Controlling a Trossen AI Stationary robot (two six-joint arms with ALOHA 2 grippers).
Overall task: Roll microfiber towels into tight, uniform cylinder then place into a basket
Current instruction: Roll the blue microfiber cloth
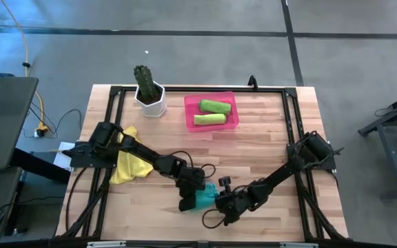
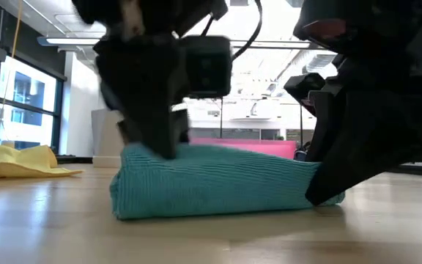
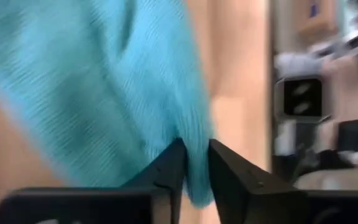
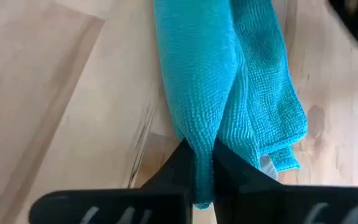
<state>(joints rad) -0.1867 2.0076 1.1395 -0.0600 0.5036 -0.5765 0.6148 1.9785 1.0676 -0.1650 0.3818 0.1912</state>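
A teal towel (image 1: pixel 205 198) lies as a loose, thick bundle on the wooden table near its front edge, its underside on the wood (image 2: pixel 211 183). My left gripper (image 1: pixel 187 201) is at the bundle's left end and my right gripper (image 1: pixel 220 203) at its right end, the left one opening and the right one shut on cloth. A yellow towel (image 1: pixel 126 165) lies crumpled under the left arm. Two rolled lime green towels (image 1: pixel 212 112) lie in the pink basket (image 1: pixel 190 118) at the far middle. My left gripper (image 3: pixel 194 168) is opening around a ridge of the teal cloth (image 3: pixel 191 134) between its two fingers at the bundle's left end, coming slanting down from the left. The bundle rests on the table. My right gripper (image 4: pixel 197 168) pinches the end of the rolled fold (image 4: pixel 199 140) between its two fingers, several layers thick. Its fingers slant down from the right and lie along the bundle. A looser flap (image 4: pixel 272 112) lies beside the held fold on the wood.
A white pot with a green cactus (image 1: pixel 149 93) stands at the far left, beside the basket. A black frame (image 1: pixel 116 93) runs around the tabletop. Bare wood lies between the teal bundle and the basket.
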